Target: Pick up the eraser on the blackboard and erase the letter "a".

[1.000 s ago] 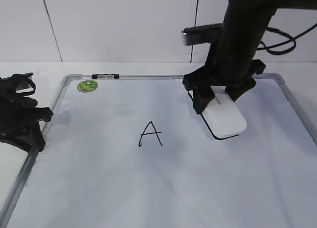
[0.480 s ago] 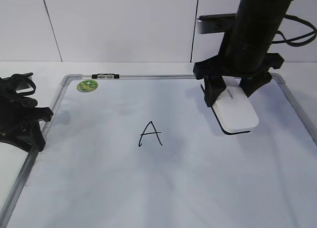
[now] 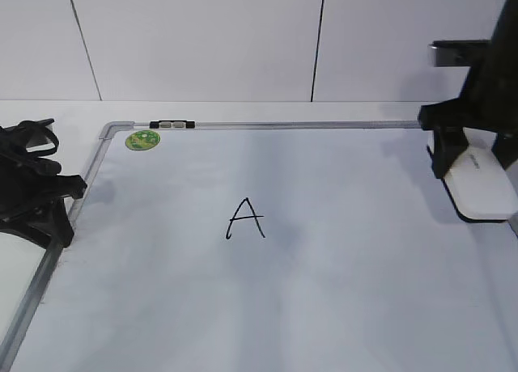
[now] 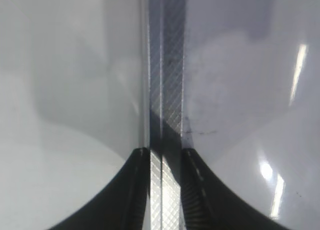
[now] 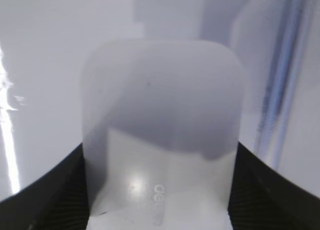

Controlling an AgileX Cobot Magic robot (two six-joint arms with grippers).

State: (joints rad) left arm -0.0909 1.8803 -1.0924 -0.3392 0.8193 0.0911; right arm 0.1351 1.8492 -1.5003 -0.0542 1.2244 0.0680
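The blackboard (image 3: 340,299) is a white dry-erase board with a grey frame, lying flat. My right gripper (image 3: 476,168) is shut on the white eraser (image 3: 484,188) at the board's right edge. In the right wrist view the eraser (image 5: 160,120) fills the space between my right gripper's (image 5: 160,190) black fingers, over the board (image 5: 45,65). A capital "A" (image 3: 245,219) is at the board's centre. No lowercase letter "a" shows on the board. My left gripper (image 3: 44,198) rests at the board's left frame. In the left wrist view its fingers (image 4: 165,157) stand a little apart with the frame strip (image 4: 167,80) between them.
A round green sticker (image 3: 142,140) and a small black-and-silver clip (image 3: 172,124) sit at the board's far left corner. A white wall stands behind the board. The board's right frame rail (image 5: 280,90) runs just beside the eraser.
My right gripper has carried the eraser to the right, from right of the "A" to the board's right edge. The left arm has not moved.
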